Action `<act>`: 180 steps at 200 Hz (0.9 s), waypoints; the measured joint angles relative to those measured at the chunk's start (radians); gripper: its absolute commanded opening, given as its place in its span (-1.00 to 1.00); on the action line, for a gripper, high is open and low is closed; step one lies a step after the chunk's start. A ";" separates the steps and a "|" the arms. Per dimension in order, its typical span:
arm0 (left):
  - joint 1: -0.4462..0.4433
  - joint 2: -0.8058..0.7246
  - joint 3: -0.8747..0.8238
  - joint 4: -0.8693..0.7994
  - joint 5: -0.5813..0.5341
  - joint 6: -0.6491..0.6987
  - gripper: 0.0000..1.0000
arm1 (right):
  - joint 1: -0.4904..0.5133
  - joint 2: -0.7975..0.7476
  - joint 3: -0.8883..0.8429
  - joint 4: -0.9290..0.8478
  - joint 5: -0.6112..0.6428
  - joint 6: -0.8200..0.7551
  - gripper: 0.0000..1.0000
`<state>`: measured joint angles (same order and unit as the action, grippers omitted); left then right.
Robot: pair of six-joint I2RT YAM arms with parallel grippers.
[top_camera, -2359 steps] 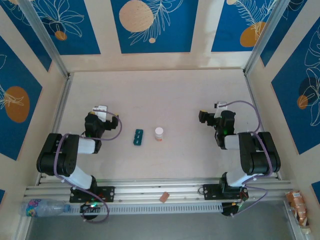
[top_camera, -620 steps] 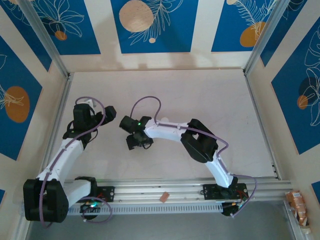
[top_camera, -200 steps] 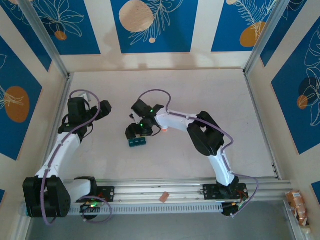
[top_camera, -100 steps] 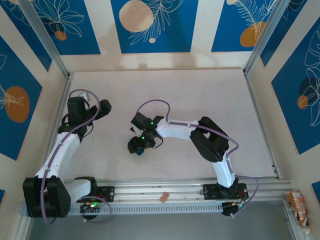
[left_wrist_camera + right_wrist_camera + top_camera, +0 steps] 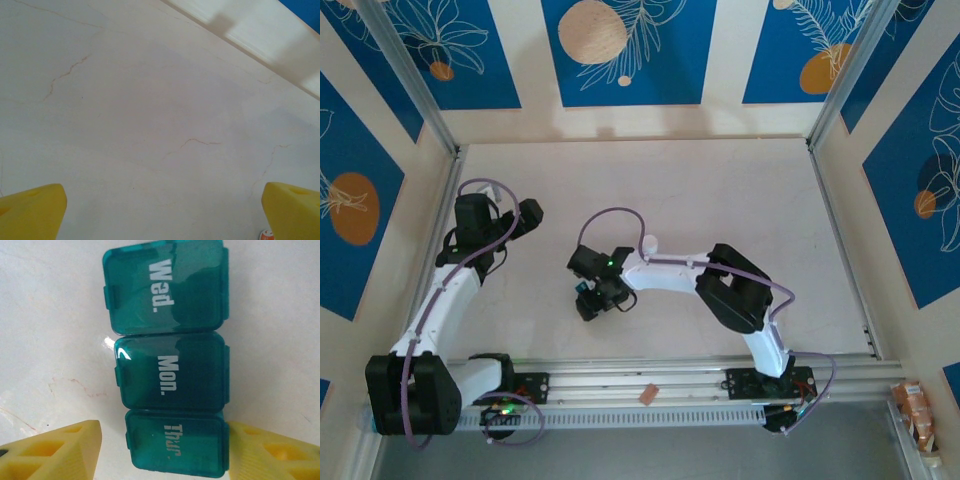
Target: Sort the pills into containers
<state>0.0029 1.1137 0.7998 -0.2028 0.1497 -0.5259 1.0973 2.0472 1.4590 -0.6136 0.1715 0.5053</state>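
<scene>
Here, my right claw [image 5: 165,452] hangs over the teal pill organiser [image 5: 172,375], which lies flat on the pale table [image 5: 720,190], left of centre in the overhead view. The claw's yellow fingers [image 5: 50,452] stand spread on either side of the cell marked "Thur", not pinching it. All three lids are closed. My left claw [image 5: 162,200], spread wide, hovers above bare table, well apart from the organiser.

Table [image 5: 720,180] open at back and right — right arm [image 5: 670,268] spans the centre, over the pill organiser [image 5: 170,375].
</scene>
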 measured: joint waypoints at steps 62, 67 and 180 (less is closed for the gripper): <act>0.000 0.000 0.000 0.000 0.003 -0.005 1.00 | 0.010 0.026 0.027 -0.016 0.043 -0.011 0.21; 0.000 0.000 0.000 0.000 0.004 -0.007 1.00 | 0.010 0.027 0.028 -0.016 0.045 -0.011 0.20; 0.000 -0.039 -0.062 0.065 0.142 -0.106 1.00 | -0.040 -0.041 -0.048 0.045 0.032 -0.003 -0.28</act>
<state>0.0029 1.0748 0.7376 -0.1375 0.2920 -0.6315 1.0569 2.0064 1.4109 -0.5682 0.2031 0.5022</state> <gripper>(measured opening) 0.999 0.403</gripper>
